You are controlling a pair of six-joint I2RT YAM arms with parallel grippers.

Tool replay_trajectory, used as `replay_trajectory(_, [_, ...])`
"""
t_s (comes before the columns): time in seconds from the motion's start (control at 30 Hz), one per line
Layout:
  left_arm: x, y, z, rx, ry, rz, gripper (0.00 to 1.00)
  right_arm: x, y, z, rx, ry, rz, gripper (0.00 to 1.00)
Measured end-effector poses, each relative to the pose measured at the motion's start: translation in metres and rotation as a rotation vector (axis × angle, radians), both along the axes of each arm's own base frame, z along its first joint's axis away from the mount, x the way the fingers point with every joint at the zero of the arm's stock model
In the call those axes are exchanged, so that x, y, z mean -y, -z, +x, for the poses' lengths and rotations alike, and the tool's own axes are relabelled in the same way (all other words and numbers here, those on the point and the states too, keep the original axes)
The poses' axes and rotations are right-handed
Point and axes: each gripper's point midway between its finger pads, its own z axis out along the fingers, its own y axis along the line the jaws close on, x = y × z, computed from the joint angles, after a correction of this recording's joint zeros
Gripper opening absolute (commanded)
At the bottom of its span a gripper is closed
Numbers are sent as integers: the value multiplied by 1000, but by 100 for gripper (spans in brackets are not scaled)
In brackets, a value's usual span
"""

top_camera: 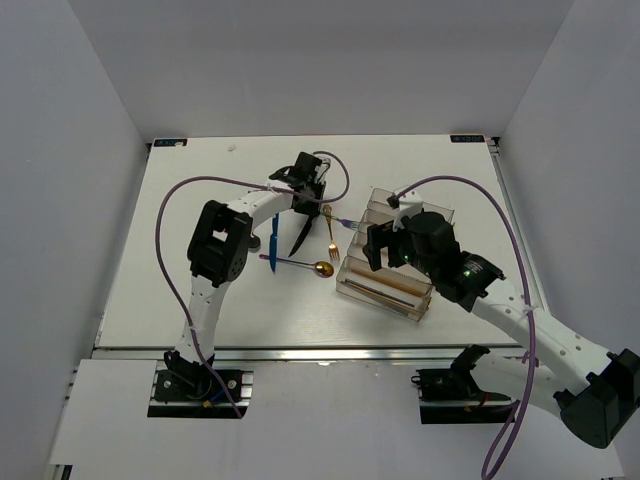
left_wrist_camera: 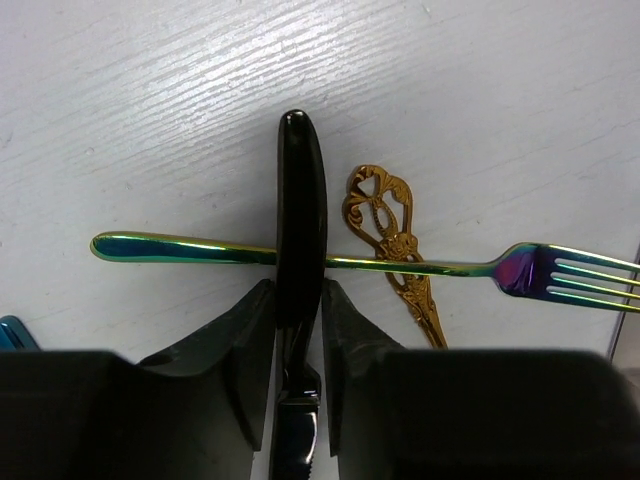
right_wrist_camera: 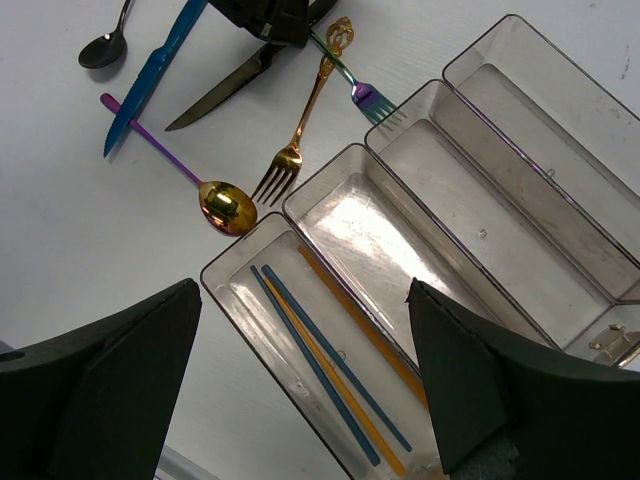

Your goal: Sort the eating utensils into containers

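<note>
The left gripper [left_wrist_camera: 298, 300] is clenching the black knife [left_wrist_camera: 300, 190] by its handle, which is crossing over the rainbow fork [left_wrist_camera: 430, 266] on the counter [left_wrist_camera: 150, 120]. The gold fork [left_wrist_camera: 385, 225] is lying under that fork at 3 o'clock of the knife. In the top view, the blue knife [top_camera: 272, 243] is lying at 7 o'clock of this gripper and the gold spoon [top_camera: 322, 268] at 6. The right gripper [right_wrist_camera: 300, 300] is hanging released over the clear tray [right_wrist_camera: 600, 95] at 4 o'clock, and the tray's nearest compartment is holding chopsticks [right_wrist_camera: 330, 375].

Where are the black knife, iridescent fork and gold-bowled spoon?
black knife [left_wrist_camera: 300, 200]: left wrist view, on its handle.
iridescent fork [left_wrist_camera: 520, 270]: left wrist view, on its neck.
gold-bowled spoon [right_wrist_camera: 226, 208]: right wrist view, on its bowl.
</note>
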Motion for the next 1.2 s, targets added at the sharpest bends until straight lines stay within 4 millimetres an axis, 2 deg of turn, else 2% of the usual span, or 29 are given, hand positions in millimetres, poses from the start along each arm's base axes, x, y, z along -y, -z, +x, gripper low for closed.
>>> replay_trajectory(0.17, [1,0,1,15,-1,8,28,-2,-1,0,3,-7,6,89])
replay_trajectory(0.43, [-2,1,-1,34,-15,2,1,-4,-3,0,10,-14,15,89])
replay_trajectory(0.77, [-17,-5,-17,20,-84,17,0,-5,-2,1,12,-12,22,89])
replay_trajectory(0.87, [-22,-17,-20,39,-107,12,0,-5,2,1,9,-10,25,89])
replay_trajectory(1.03, [-21,-57,-13,123,-133,-36,0,-5,5,1,4,-7,26,89])
replay_trajectory(1.2, [-17,-85,-8,175,-152,-89,0,-3,4,3,6,13,33,89])
